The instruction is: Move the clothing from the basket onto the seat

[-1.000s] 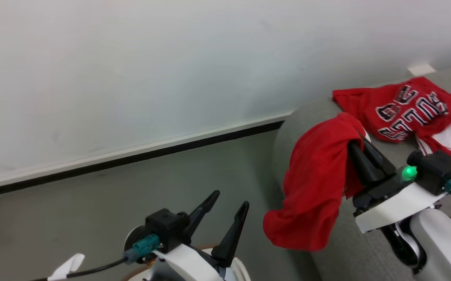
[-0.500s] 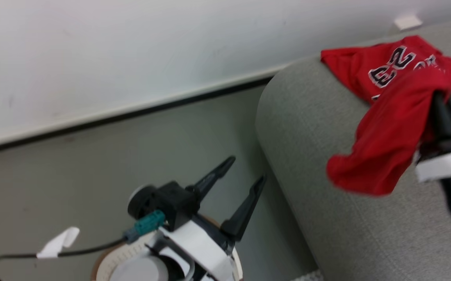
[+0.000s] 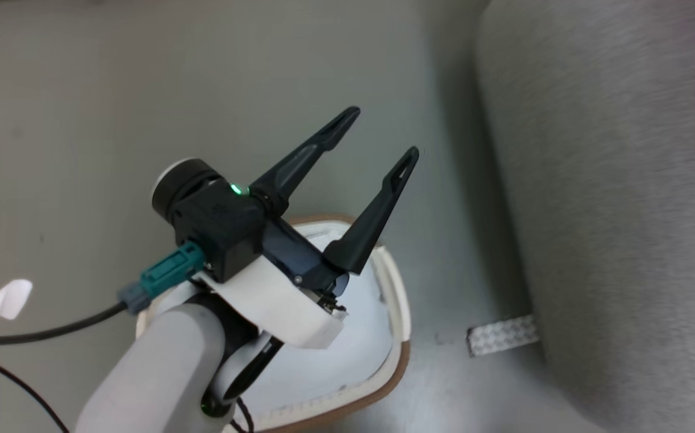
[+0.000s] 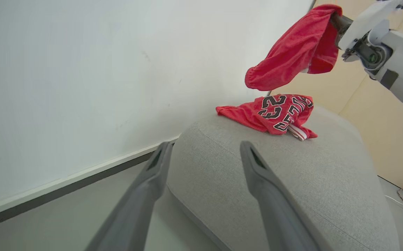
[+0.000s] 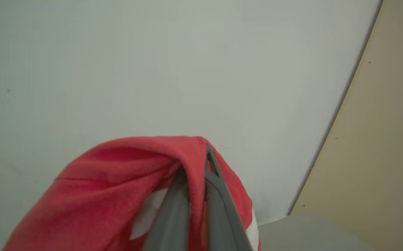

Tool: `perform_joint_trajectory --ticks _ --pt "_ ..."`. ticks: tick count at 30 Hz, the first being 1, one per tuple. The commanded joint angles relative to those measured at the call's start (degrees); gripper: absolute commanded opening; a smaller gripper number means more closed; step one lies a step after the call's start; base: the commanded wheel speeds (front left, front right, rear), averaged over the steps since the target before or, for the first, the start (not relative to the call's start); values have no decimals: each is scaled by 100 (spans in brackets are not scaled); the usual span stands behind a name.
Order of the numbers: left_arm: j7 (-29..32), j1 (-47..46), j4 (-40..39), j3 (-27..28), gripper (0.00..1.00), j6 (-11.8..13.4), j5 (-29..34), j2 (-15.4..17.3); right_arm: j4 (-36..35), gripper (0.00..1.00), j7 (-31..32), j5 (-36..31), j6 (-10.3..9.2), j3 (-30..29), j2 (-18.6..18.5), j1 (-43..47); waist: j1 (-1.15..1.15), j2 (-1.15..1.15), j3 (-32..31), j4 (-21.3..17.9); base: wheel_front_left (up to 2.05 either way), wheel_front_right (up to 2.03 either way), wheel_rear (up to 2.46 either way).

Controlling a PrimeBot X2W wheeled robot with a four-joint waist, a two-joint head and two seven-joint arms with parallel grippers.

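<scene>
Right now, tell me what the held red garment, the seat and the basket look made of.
Held red garment: thin matte mesh-like knit, probably polyester; it drapes limply. Seat: light-grey woven upholstery, visible weave. Basket: soft, rope-like woven wall, cream and brown, white inside.

The left gripper and its forearm hide much of the basket, whose near end the head view's bottom edge cuts off. The seat is blurred there, its far side out of frame.

In the right wrist view, the held red clothing hides one of the right gripper's fingertips.
</scene>
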Motion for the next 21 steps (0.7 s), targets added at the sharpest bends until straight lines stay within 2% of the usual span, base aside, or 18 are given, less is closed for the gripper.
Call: perform_joint_trajectory --ticks 1,7,10,13,15,16,17,21 --pt "-76 -102 3 -18 100 -32 -32 -14 160 0 35 -356 -15 -323 -145 -61 -2 0 707 528 0 0 0" --pt "-237 -77 122 -44 100 -46 -54 -18 609 0 -90 -1023 -15 -1451 -22 411 -2 0 850 634 0 0 0" --pt "-289 10 211 -19 100 -15 -46 39 851 0 -224 -1215 -15 -1708 202 753 -2 0 760 554 0 0 0" --pt "-291 93 295 -6 100 20 -61 86 1072 0 -394 -1179 -15 -1698 437 1071 -2 0 595 431 0 0 0" --pt "-276 169 325 17 100 41 -92 120 1151 42 -539 -1092 -15 -1623 578 1230 -2 0 454 344 0 0 0" --pt "-274 202 339 28 100 59 -114 128 1178 74 -598 -1086 -15 -1560 621 1302 -2 0 374 314 0 0 0" --pt "-278 243 351 42 100 90 -123 136 1195 100 -645 -1031 -15 -1482 672 1397 -2 0 281 284 0 0 0" --pt "-309 400 419 92 100 169 -205 129 1174 100 -750 -892 -15 -1173 715 1733 -2 0 -53 230 0 0 0"
